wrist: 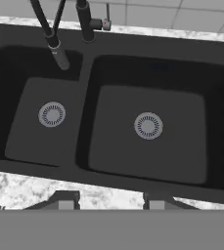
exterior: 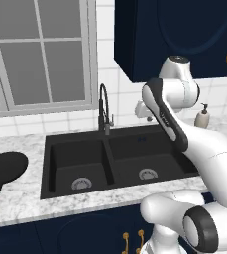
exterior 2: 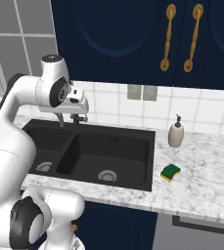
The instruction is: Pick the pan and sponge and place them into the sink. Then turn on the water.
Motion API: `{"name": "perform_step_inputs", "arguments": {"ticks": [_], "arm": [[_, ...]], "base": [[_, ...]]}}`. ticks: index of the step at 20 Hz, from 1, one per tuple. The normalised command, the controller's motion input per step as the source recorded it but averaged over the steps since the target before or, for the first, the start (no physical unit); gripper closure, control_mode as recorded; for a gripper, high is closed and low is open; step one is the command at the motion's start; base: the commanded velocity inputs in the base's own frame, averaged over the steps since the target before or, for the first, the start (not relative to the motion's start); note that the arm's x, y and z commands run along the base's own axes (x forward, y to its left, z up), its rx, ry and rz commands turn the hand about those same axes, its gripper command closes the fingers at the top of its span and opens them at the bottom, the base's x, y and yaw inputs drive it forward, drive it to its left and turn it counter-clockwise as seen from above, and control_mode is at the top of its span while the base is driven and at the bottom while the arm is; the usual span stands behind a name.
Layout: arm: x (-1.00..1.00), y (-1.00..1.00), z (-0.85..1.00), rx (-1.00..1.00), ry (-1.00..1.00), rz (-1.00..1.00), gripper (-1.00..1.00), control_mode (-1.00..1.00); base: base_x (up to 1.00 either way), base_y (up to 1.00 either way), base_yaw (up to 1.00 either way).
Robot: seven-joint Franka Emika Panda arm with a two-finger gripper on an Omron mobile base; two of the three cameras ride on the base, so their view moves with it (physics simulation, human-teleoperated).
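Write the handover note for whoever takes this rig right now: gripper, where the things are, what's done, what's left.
Gripper: open, holding nothing, hanging above the sink near its front edge.
Pan: on the counter left of the sink, handle toward the front edge.
Sponge: on the counter right of the sink, in front of the soap dispenser.
Sink: both basins bare, drains visible.
Faucet: no stream showing.
Done: nothing yet.
Left: pan into the sink, sponge into the sink, then turn on the water.
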Motion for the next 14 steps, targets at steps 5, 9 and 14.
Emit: {"name": "perform_step_inputs", "arguments": {"ticks": [5, 9, 14], "arm": [[-0.63, -0.31, -0.04, 0.05, -0.08, -0.01, -1.00, -1.00], [-0.67, -1.00, -0.34, 0.04, -0.01, -0.08, -1.00, -1.00], [-0.24, -0.98, -0.23, 0.04, 0.00, -0.16, -1.00, -1.00]], "base": [[0.00, 0.00, 0.00], [0.00, 0.00, 0.00], [0.00, 0.00, 0.00]]}}
